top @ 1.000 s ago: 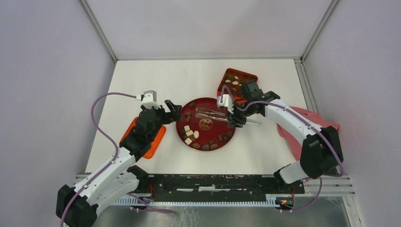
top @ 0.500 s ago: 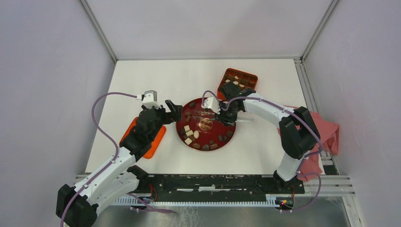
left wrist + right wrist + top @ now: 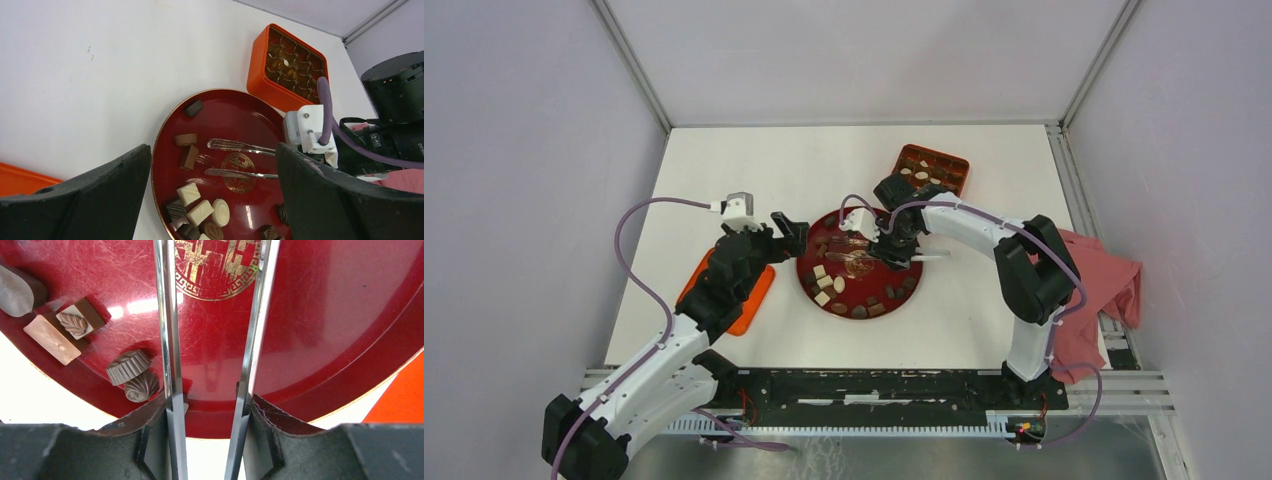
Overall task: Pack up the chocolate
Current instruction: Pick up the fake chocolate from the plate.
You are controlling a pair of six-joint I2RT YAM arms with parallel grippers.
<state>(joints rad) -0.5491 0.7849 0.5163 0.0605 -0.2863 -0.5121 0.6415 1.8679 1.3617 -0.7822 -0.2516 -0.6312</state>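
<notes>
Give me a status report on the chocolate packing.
Left gripper: jaws open beside round red plate. Right gripper: jaws shut on metal tongs, tips apart over plate. Loose on plate: bite-size chocolate pieces, none gripped. Nothing blocking.

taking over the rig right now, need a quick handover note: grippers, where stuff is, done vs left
Left gripper: open, empty, at the left edge of the red plate.
Right gripper: shut on the metal tongs; prongs apart over the plate, nothing between them.
Chocolate: most pieces lie on the plate, a few in the orange box behind it.
Done: a few packed.
Left: the rest, plate to box.
</notes>
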